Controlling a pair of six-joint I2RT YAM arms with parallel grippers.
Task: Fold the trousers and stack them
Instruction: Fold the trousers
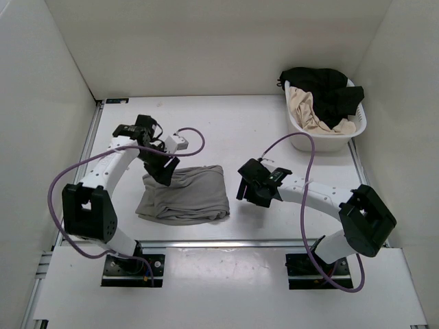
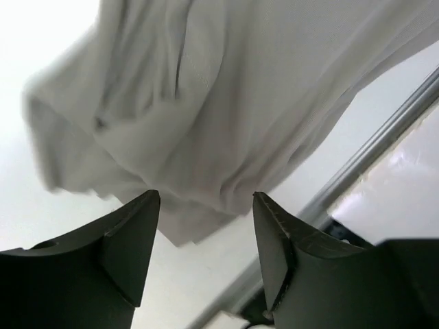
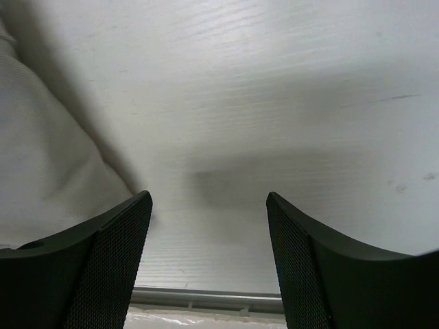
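Observation:
The grey trousers (image 1: 185, 195) lie folded in a wrinkled bundle on the white table, left of centre and near the front edge. My left gripper (image 1: 163, 174) hovers over their upper left corner, open and empty; in the left wrist view the trousers (image 2: 226, 110) fill the top, just beyond the fingertips. My right gripper (image 1: 248, 190) is open and empty just right of the trousers' right edge, low over bare table. In the right wrist view the trousers' edge (image 3: 48, 164) shows at the left.
A white laundry basket (image 1: 343, 140) stands at the back right and holds a black garment (image 1: 329, 92) and a beige cream garment (image 1: 309, 110). White walls close in the table. A metal rail (image 1: 226, 242) runs along the front edge.

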